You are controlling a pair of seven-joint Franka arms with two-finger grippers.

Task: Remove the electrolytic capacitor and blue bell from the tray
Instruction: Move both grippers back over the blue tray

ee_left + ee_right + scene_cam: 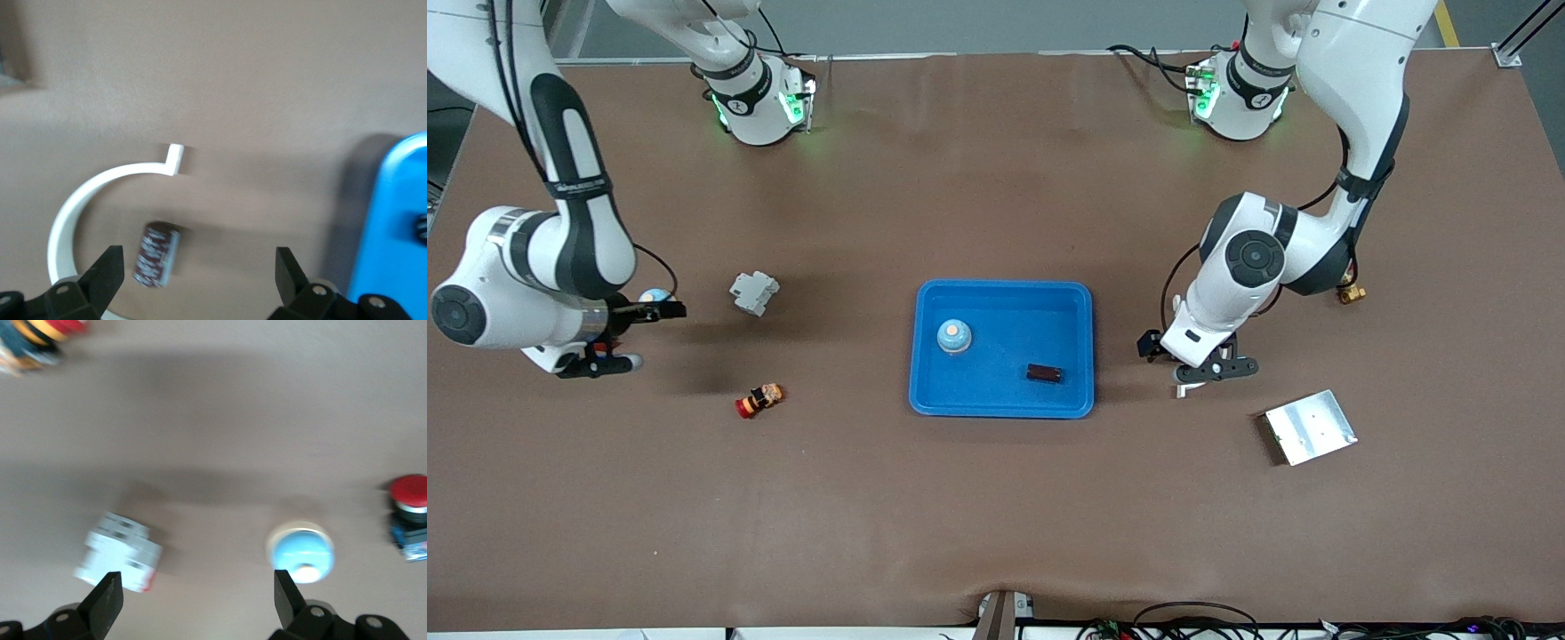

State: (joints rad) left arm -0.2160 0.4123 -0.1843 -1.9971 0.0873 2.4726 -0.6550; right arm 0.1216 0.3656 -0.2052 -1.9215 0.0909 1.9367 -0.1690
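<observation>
A blue tray (1003, 298) sits mid-table and holds a blue bell (953, 336) and a dark capacitor (1044, 373). My left gripper (1196, 357) hangs open over the table beside the tray, at the left arm's end. In the left wrist view a second dark capacitor (155, 255) lies on the table between the open fingers of that gripper (197, 267), close to one fingertip. My right gripper (640, 338) is open and empty near the right arm's end. A second blue bell (654, 295) stands on the table just by it and also shows in the right wrist view (300, 553).
A white breaker (754, 292) and a red-and-yellow button (759, 400) lie between the right gripper and the tray. A red push button (408, 513) stands by the bell. A white curved strip (87, 200) lies around the loose capacitor. A metal plate (1310, 427) and a brass fitting (1352, 293) lie near the left arm.
</observation>
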